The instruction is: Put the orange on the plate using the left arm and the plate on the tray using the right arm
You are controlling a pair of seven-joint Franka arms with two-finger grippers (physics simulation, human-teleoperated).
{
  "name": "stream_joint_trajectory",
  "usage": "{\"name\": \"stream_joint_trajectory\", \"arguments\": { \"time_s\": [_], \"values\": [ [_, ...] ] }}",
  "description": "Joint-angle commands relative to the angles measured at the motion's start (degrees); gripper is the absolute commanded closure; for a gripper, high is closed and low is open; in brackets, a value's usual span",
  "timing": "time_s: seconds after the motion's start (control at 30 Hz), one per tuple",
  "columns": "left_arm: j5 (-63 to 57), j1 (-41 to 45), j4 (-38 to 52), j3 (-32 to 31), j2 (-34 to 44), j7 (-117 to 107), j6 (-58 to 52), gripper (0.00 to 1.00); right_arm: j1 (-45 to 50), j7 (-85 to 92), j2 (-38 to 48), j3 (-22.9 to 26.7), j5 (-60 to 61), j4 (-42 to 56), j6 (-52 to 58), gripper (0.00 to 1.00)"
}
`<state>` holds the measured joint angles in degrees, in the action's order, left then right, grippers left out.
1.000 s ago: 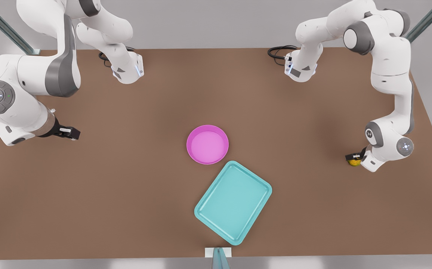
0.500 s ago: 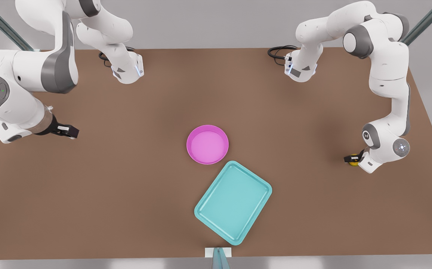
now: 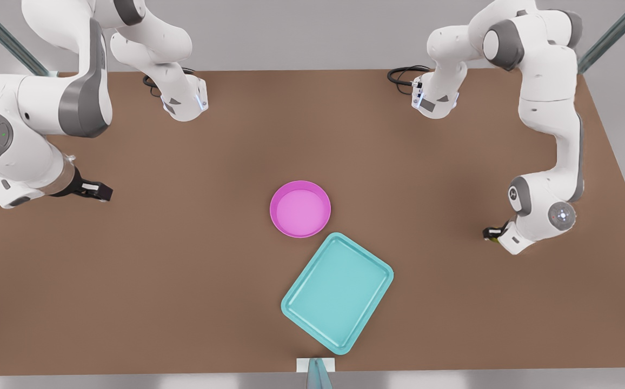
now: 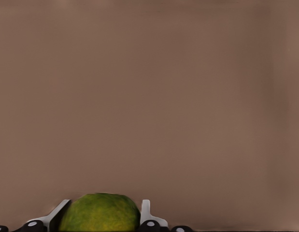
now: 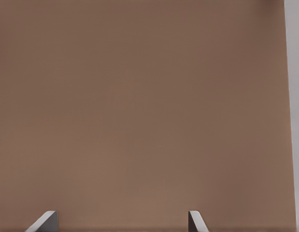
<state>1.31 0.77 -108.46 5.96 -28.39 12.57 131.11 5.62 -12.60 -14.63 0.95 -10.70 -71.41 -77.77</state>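
Here, left tool [image 4: 100, 220] clamped on the orange [image 4: 99, 212] above the table [image 3: 183, 281]; right tool [image 5: 119, 221] wide, waiting.

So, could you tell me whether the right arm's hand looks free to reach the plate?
Probably yes: the right hand is open, and only bare table lies between it and the plate.

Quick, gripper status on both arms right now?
Left gripper: shut on the orange, at the front view's right.
Right gripper: open, holding nothing, waiting at the front view's left.
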Motion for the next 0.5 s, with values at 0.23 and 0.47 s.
{"name": "stream_joint_trajectory", "arguments": {
  "time_s": [0.23, 0.47],
  "values": [
    [6.34, 32.80, 18.20, -6.05, -5.89, -57.66, -15.80, 0.37, 0.00, -0.32, -0.05, 0.01, -0.11, 0.04, 0.07, 0.00],
    [11.35, 40.54, 26.90, -6.05, -14.06, -65.57, -19.76, 0.37, 1.15, 11.80, -2.34, -1.30, 5.68, -1.88, 5.87, 0.00]
  ]
}}
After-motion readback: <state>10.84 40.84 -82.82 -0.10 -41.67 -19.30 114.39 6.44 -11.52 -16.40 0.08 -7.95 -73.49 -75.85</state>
